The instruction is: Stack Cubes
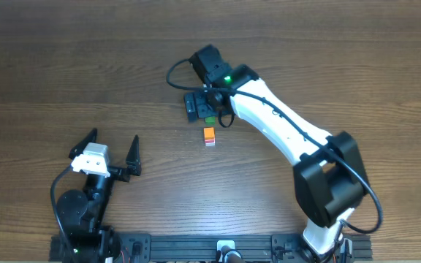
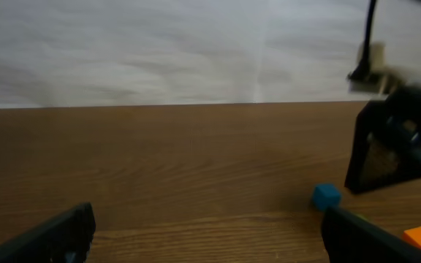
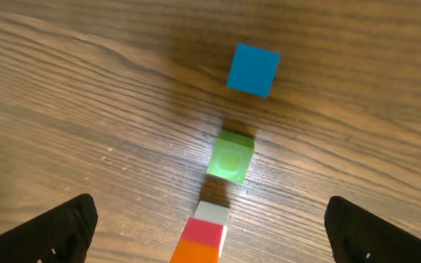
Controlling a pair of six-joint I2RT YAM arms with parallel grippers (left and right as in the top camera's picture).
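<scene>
Your right gripper (image 1: 202, 107) hangs wide open above the green cube (image 3: 230, 155). That cube sits between the blue cube (image 3: 253, 69) and the orange-red-white cubes (image 3: 203, 232), in the middle of the bench (image 1: 50, 58). Your left gripper (image 1: 112, 148) is open too.

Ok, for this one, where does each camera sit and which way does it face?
Top view: fixed overhead, facing down on the table; both arms, the left pincer open, the right pincer out mid-table.
Left wrist view: low over the table, facing across it toward a pale wall; its own fingers at the edge.
Right wrist view: raised, facing down on the green cube; its own fingers spread wide.
Shared: both wrist views show the blue cube and the orange cube.
</scene>
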